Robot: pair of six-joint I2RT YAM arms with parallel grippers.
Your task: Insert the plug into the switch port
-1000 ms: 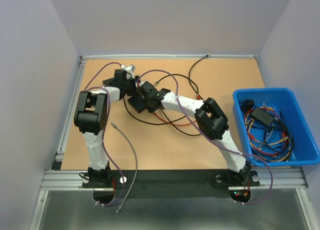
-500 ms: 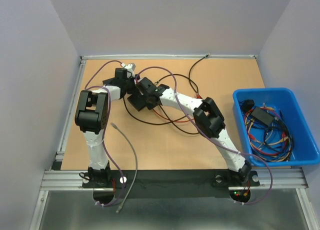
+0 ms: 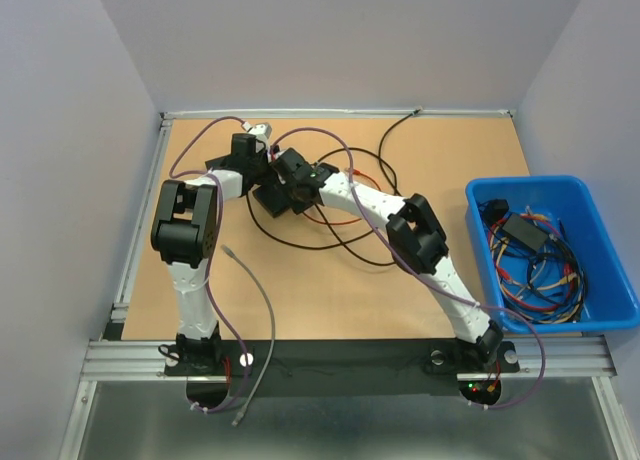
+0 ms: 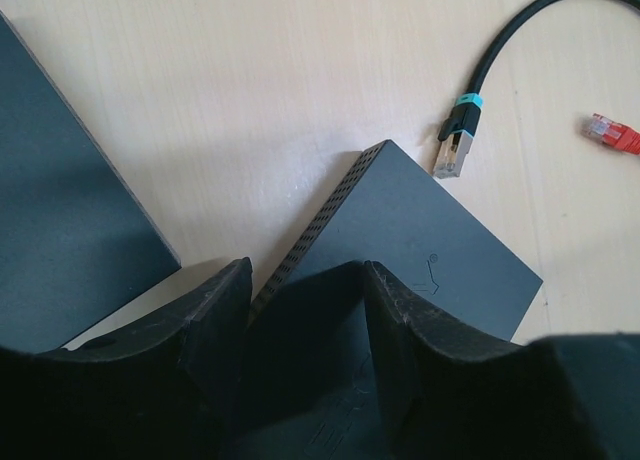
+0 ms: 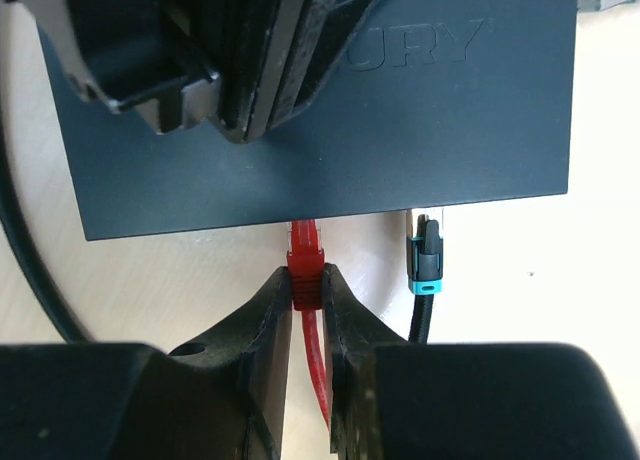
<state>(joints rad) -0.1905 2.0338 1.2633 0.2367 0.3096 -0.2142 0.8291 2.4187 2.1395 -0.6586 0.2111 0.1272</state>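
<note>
The black switch (image 5: 330, 130) lies flat on the table. My right gripper (image 5: 308, 290) is shut on the red plug (image 5: 305, 255), whose tip touches the switch's near edge; whether it sits in a port is hidden. My left gripper (image 4: 305, 310) straddles a corner of the switch (image 4: 420, 240) and appears closed on it. In the top view both grippers meet at the switch (image 3: 266, 196) at the back left: the left gripper (image 3: 255, 165) and the right gripper (image 3: 290, 180).
A black plug with a teal band (image 5: 425, 255) lies just right of the red plug, also in the left wrist view (image 4: 458, 145). Another red plug (image 4: 612, 132) lies loose. A second dark box (image 4: 70, 210) sits nearby. A blue bin (image 3: 590, 280) of cables stands right.
My right arm has reached further toward the back left, bringing the red plug up to the switch. The left arm has barely moved.
</note>
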